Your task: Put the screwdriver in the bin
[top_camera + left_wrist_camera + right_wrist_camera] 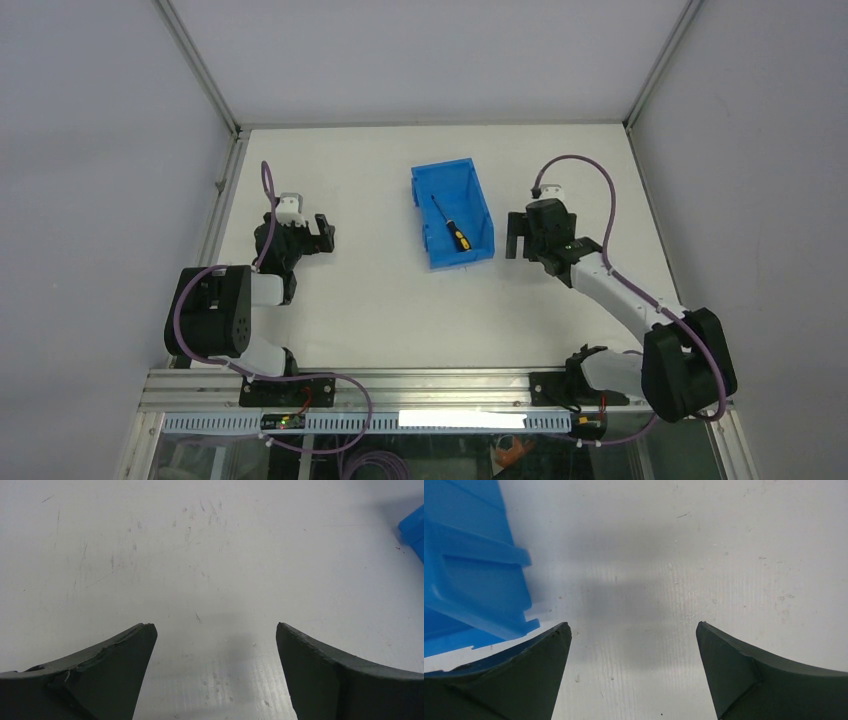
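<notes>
The blue bin (475,200) sits on the white table at centre. The screwdriver (451,226), with a black-and-yellow handle and thin dark shaft, lies inside it on the bin's floor. My left gripper (324,231) is open and empty, well to the left of the bin; its wrist view (215,627) shows bare table and a blue bin corner (414,530) at the right edge. My right gripper (514,235) is open and empty, just right of the bin; its wrist view (632,626) shows the bin's outer wall (469,575) at left.
White enclosure walls with metal corner posts (200,70) stand around the table. A metal rail (420,385) runs along the near edge by the arm bases. Purple cables loop over both arms.
</notes>
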{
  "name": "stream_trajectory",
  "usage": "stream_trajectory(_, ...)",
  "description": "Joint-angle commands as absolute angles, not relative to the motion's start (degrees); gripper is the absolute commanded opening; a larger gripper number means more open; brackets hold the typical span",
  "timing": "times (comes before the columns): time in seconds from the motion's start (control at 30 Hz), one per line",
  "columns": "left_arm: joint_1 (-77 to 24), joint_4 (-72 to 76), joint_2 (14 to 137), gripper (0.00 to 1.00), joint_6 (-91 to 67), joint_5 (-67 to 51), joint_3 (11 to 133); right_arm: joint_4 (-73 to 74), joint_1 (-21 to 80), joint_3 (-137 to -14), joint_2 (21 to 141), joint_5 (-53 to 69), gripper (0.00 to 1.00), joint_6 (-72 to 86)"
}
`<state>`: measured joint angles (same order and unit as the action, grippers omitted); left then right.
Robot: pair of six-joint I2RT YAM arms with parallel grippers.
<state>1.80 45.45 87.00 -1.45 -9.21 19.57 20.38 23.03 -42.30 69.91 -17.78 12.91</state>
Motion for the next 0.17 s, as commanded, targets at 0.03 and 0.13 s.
stream_trajectory(0.03,1.3,48.7,86.3,0.99,-1.5,-9.4,20.7,8.2,23.0,-39.8,69.2,-23.0,0.99,16.1)
stream_trajectory(0.13,1.3,48.7,86.3,0.99,-1.5,-9.4,20.7,5.9,23.0,-38.6,69.8,-21.5,0.99,14.9)
